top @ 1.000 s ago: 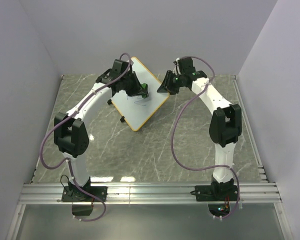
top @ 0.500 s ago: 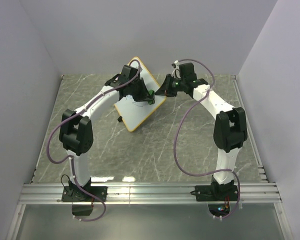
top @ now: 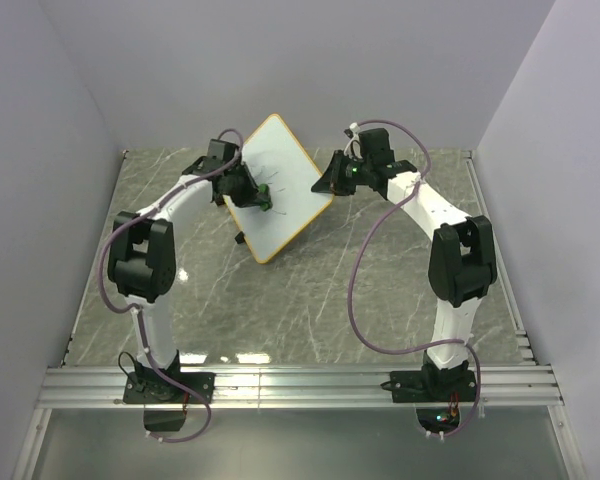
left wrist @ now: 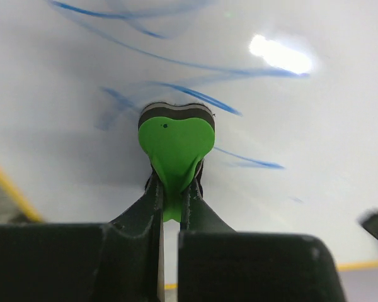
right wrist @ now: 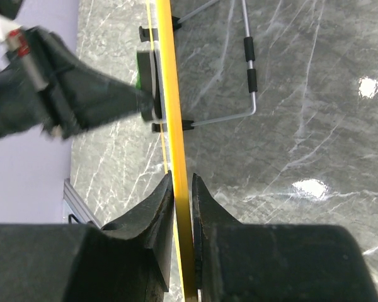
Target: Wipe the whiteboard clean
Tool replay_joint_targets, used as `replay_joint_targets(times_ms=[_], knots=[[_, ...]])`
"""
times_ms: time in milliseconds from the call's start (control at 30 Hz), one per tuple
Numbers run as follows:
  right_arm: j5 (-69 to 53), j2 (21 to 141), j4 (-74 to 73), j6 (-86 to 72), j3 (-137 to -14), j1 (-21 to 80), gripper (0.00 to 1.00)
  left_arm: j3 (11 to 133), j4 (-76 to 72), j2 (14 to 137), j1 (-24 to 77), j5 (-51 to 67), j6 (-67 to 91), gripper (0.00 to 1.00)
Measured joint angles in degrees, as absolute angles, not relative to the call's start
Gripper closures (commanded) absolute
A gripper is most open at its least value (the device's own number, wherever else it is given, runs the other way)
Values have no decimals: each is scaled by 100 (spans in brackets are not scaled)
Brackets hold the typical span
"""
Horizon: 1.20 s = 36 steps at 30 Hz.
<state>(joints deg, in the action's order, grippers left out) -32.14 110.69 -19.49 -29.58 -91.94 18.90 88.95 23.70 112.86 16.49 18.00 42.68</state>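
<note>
Grey marbled table (top: pixel 280 300), aluminium rail (top: pixel 300 385) along its near edge.

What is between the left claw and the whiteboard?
A green-and-black eraser. The left claw pinches it, and its black edge sits against the whiteboard and its blue scribbles. The left wrist view shows this.

Glossy whiteboard (left wrist: pixel 315 132); polished marble-look table (top: pixel 310 300)

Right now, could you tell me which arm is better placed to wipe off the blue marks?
Left. The left gripper pinches the green eraser against the whiteboard face, right beside the blue strokes. The right gripper is clamped on the board's yellow rim, steadying it.
</note>
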Motion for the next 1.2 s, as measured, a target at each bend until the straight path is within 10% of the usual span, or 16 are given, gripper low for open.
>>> replay_joint_targets(times_ms=[1200], knots=[[-3081, 11124, -2458, -2810, -9487, 1920, 100, 8986, 3216, 11236, 1931, 2596, 3710, 100]])
